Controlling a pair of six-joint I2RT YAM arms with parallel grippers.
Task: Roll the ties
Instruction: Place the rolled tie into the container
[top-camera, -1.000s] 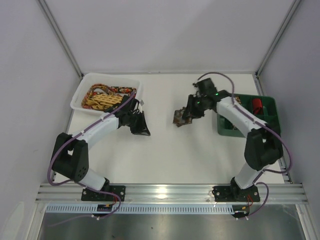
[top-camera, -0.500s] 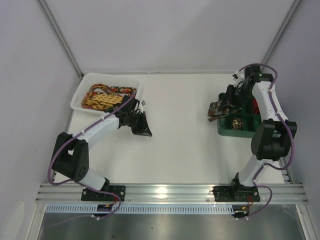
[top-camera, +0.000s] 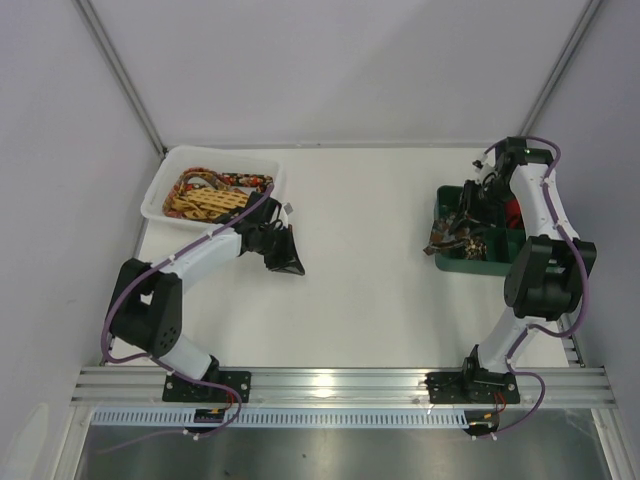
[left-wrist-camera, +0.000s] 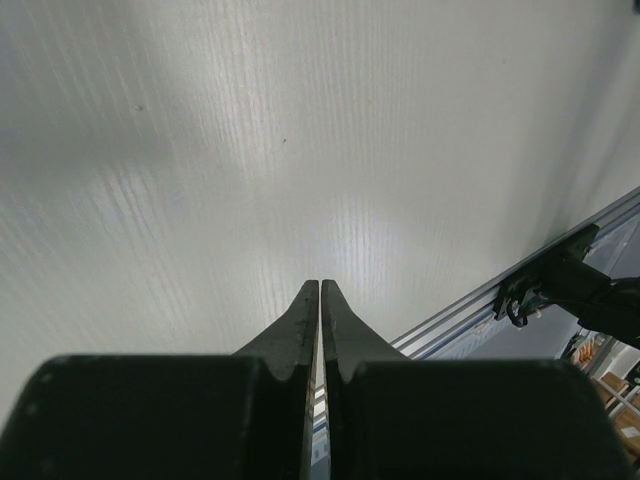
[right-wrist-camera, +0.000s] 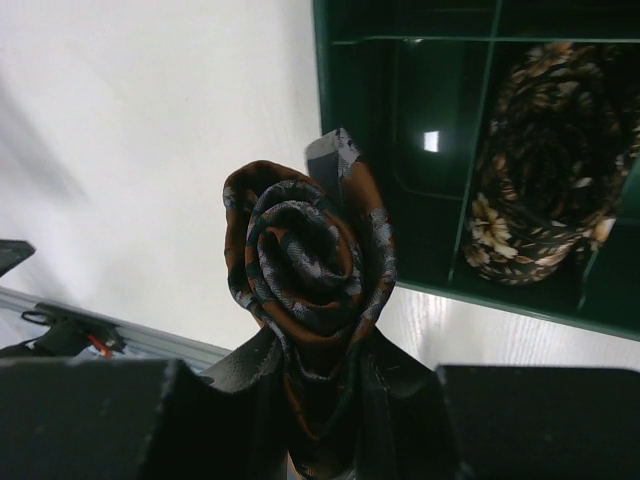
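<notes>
My right gripper (right-wrist-camera: 315, 350) is shut on a tie rolled into a coil (right-wrist-camera: 308, 258), dark brown and orange with grey flecks. In the top view that coil (top-camera: 438, 242) hangs at the left edge of the green divided box (top-camera: 470, 265), with the right gripper (top-camera: 455, 230) just over the box's near-left corner. Another rolled tie, dark and floral (right-wrist-camera: 545, 190), lies in one compartment. Loose ties, one of them yellow lattice (top-camera: 205, 203), fill the white tray (top-camera: 225, 152). My left gripper (top-camera: 285, 255) rests near the tray, shut (left-wrist-camera: 320, 287) on nothing.
A red item (top-camera: 513, 210) sits in a far compartment of the green box. The compartment beside the floral coil (right-wrist-camera: 420, 150) holds nothing. The aluminium rail (top-camera: 340, 380) runs along the table's near edge, and grey walls close in both sides.
My right arm has carried the rolled tie from the middle of the table rightward to the green box's left edge. The left arm has barely moved.
</notes>
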